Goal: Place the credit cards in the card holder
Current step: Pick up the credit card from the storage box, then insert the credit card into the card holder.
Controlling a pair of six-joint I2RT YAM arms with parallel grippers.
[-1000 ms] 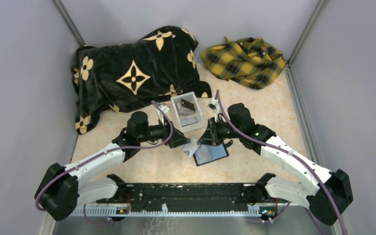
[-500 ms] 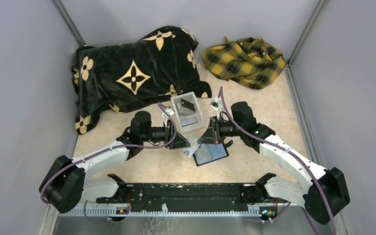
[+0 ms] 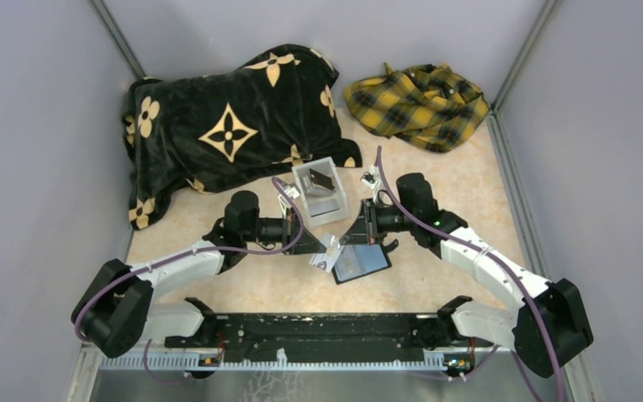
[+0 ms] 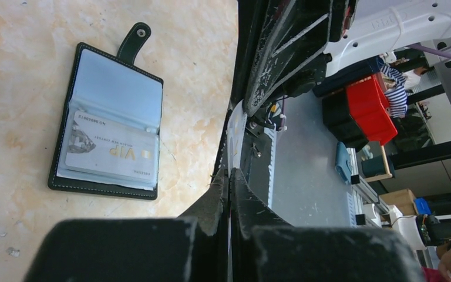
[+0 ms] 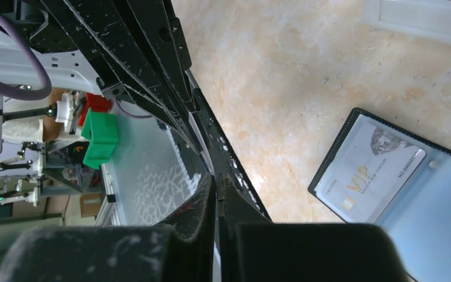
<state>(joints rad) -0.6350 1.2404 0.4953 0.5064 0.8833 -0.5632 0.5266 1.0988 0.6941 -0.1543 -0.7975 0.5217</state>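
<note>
Left gripper [image 4: 229, 182] and right gripper [image 5: 216, 188] both pinch one pale card [image 4: 235, 138]. Beneath them, the card holder [image 4: 120, 88] holds a VIP card [image 4: 110, 154], and a dark card [image 3: 321, 179] waits beyond.

The left arm [image 3: 176, 264] and right arm [image 3: 486, 260] stretch forward and angle inward, elbows out. The left pincer [image 4: 229, 176] and right pincer [image 5: 216, 182] meet tip to tip (almost nose to nose), both with jaws pressed tight together.
</note>
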